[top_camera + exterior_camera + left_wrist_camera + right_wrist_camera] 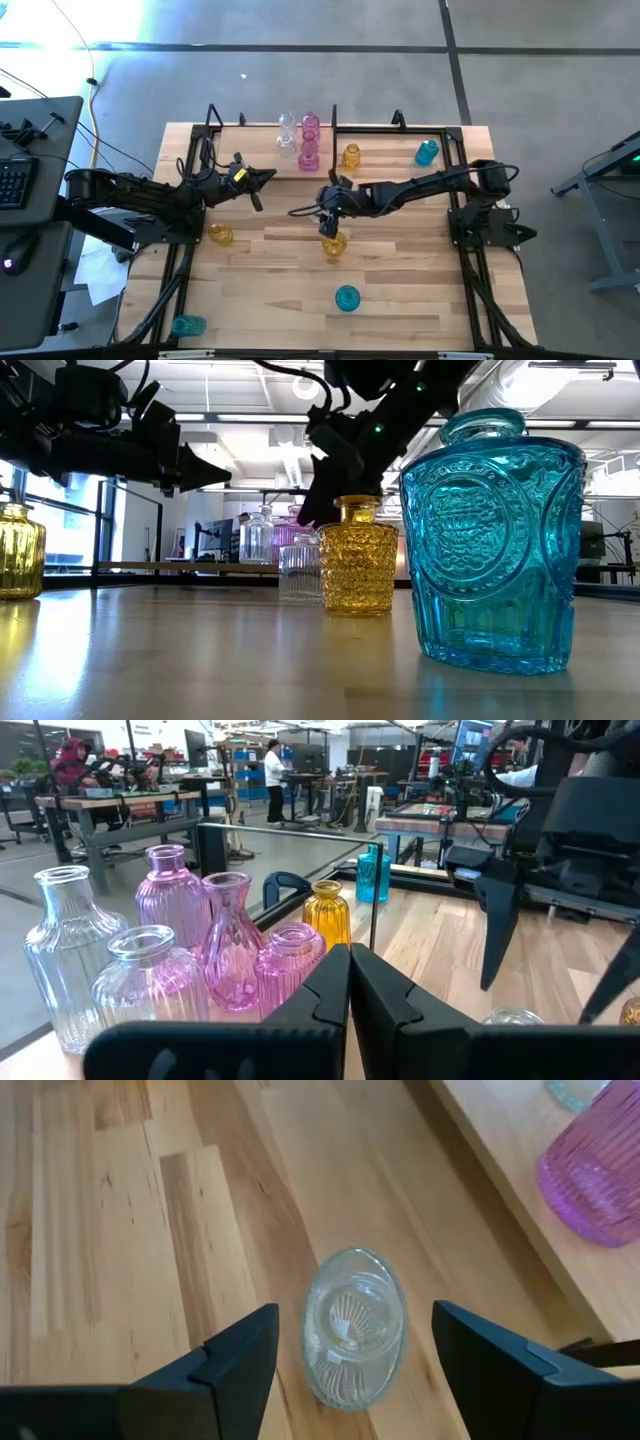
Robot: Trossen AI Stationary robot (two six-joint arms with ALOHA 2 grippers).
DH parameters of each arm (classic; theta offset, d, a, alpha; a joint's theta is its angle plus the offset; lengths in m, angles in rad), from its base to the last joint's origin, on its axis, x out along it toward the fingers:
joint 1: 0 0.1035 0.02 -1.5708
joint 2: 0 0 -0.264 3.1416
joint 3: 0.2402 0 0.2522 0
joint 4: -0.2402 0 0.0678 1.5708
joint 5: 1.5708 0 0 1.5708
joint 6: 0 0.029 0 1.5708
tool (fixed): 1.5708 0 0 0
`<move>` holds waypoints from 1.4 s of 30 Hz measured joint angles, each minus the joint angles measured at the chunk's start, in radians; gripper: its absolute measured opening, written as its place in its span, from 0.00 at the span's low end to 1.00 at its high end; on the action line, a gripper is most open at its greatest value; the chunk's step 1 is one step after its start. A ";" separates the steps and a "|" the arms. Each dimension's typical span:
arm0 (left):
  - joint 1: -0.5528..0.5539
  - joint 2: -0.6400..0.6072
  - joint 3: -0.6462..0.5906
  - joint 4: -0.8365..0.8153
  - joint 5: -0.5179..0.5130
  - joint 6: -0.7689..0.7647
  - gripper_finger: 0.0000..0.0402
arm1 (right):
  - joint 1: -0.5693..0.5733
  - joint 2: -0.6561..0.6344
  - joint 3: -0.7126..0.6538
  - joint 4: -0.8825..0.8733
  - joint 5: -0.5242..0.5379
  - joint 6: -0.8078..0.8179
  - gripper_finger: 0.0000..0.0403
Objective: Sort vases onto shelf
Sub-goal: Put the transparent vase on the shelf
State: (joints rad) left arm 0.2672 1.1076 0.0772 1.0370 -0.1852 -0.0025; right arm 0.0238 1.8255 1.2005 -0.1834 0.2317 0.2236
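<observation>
My right gripper (325,205) hangs open over mid-table, tilted down, one finger on each side of a clear ribbed vase (355,1330) without touching it. That vase stands on its base on the table. My left gripper (350,988) is shut on nothing, level, just in front of the shelf (400,135). On the shelf's board stand clear vases (65,950) and pink vases (232,950). Loose on the table stand amber vases (220,235) (333,243) and teal vases (347,298) (187,325).
The shelf's black posts (333,112) rise at the table's far edge. A pink vase (600,1180) on the shelf board stands close beyond my right gripper. The amber vase (358,555) stands just nearer than the clear one (300,565). Bare wood lies at the near right.
</observation>
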 joint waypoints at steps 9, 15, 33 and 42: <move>0.000 0.000 0.000 -0.001 0.000 -0.003 0.01 | -0.010 0.042 0.032 -0.043 -0.006 0.038 0.61; 0.000 0.000 0.000 0.000 0.000 -0.003 0.01 | -0.020 0.054 0.032 -0.044 -0.006 0.041 0.61; 0.000 0.000 0.000 0.000 0.000 -0.003 0.01 | -0.034 0.070 0.035 0.010 -0.049 -0.033 0.20; 0.001 -0.003 0.000 -0.008 -0.001 -0.012 0.01 | -0.037 0.067 0.127 -0.026 -0.090 -0.120 0.10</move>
State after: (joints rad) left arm 0.2680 1.1049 0.0772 1.0295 -0.1864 -0.0147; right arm -0.0135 1.8927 1.3277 -0.2095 0.1416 0.1040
